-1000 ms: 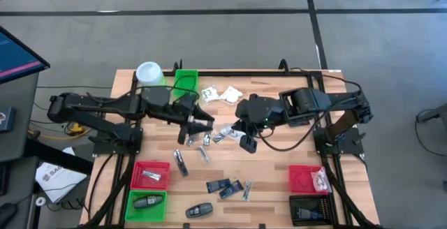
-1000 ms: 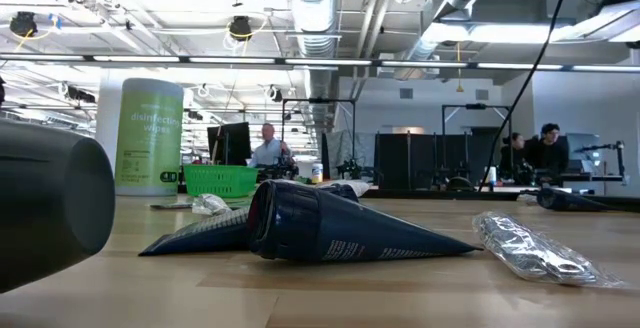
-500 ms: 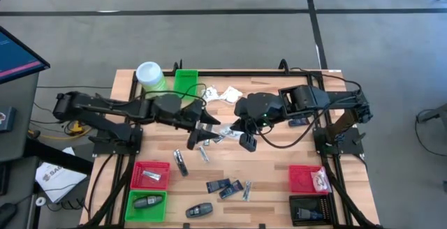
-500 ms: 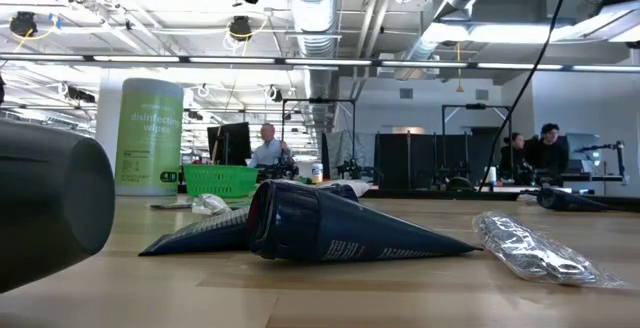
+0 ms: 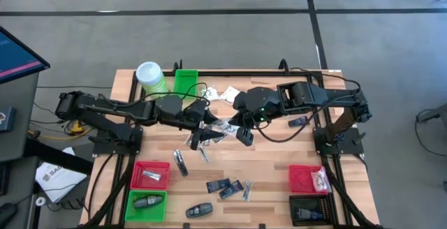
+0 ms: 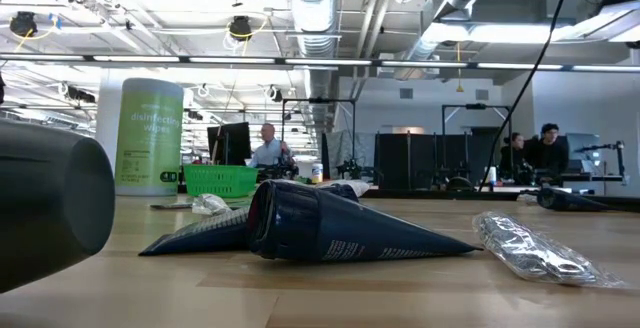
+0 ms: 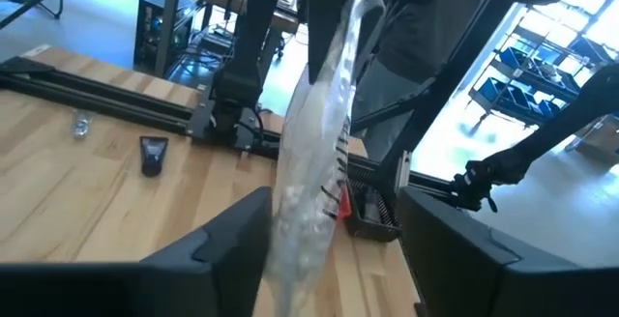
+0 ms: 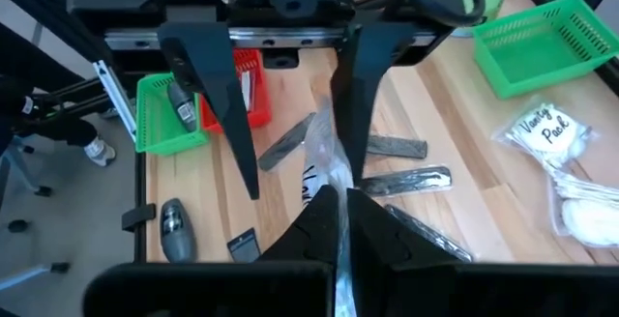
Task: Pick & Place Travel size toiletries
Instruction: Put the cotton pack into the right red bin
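A clear crinkly packet (image 7: pixel 311 153) of the travel size toiletries hangs over the table's middle. My right gripper (image 8: pixel 338 209) is shut on it. My left gripper (image 7: pixel 334 244) is open, level, with one finger on each side of the packet's lower part. In the high view the two grippers meet at mid-table, left (image 5: pixel 202 137) and right (image 5: pixel 242 133). White sachets (image 5: pixel 221 95), silvery packets (image 5: pixel 203 152), dark blue packets (image 5: pixel 223 186) and a black oval piece (image 5: pixel 199 209) lie flat on the table. My right gripper pinches the clear packet's upper end (image 8: pixel 332 174) between its two fingers, slanting down from the table's right. The packet hangs below the fingers, clear of the table. My left gripper has the packet close by one finger (image 7: pixel 227 244); whether it touches I cannot tell.
A tall green canister (image 5: pixel 150 75) and a green bin (image 5: pixel 186 82) stand at the far left. Red (image 5: pixel 150 175) and green (image 5: pixel 147 202) bins sit near left, red (image 5: pixel 308 179) and black (image 5: pixel 308 208) bins near right. A dark blue packet (image 6: pixel 330 230) lies before the low camera.
My left gripper has moved toward the table's right and a little down, toward my right gripper, so that its open fingers now stand around the hanging packet. My right gripper has kept its hold on the packet.
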Controlling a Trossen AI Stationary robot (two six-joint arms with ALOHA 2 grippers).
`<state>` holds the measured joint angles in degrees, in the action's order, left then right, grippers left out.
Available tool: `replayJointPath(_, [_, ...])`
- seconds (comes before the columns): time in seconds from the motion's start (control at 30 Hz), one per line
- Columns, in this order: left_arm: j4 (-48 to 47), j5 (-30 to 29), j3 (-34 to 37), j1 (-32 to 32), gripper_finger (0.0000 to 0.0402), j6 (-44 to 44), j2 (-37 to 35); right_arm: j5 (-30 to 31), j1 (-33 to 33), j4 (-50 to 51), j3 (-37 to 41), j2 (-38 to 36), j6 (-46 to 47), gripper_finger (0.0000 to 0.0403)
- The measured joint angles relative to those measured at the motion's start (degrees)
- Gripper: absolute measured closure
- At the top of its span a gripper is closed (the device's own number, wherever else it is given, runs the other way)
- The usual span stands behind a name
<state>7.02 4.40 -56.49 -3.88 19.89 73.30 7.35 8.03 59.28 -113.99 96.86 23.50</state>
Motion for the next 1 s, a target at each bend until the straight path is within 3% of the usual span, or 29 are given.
replayJointPath(0.37, [0.0,1.2,0.0,0.2,0.0385,4.7,0.0,-0.1,-1.2,-1.5,0.0,0.0,-0.9,0.039])
replayJointPath(0.63, [-3.5,6.1,0.0,0.1,0.0393,8.0,0.0,-2.3,-2.2,-0.5,-0.9,-0.6,-1.4,0.0324])
replayJointPath(1.0, [-7.5,9.6,0.0,-0.9,0.0394,9.2,0.0,-12.4,-2.5,2.8,-2.9,1.9,-1.0,0.0219])
